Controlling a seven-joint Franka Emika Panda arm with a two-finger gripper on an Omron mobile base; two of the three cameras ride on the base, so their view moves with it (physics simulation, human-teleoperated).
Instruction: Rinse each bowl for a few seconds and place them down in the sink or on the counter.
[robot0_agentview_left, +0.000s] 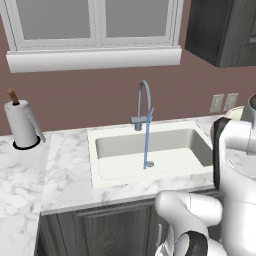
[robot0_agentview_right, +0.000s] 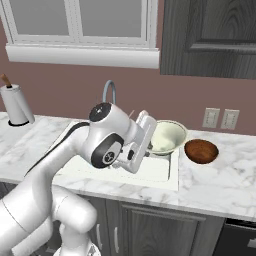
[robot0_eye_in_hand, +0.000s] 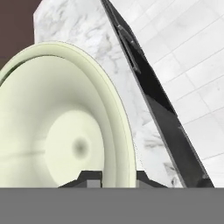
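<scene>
Jaws pinch pale bowl (robot0_agentview_right: 167, 136) rim at sink (robot0_agentview_right: 172, 172) rt edge, brown bowl (robot0_agentview_right: 201, 150) near.

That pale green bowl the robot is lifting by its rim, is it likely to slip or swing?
Probably stiff: the pale green bowl keeps its round shape while pinched at the rim. Its glossy surface looks smooth, so it may slip, especially once wet. Held by one edge and tilted, it seems apt to pivot in the jaws.

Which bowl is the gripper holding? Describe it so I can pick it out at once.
Start at the sink under the window and go to its right rim. The pale cream bowl there, clamped by the gripper, is bigger than the reddish-brown bowl on the counter beside it.
</scene>
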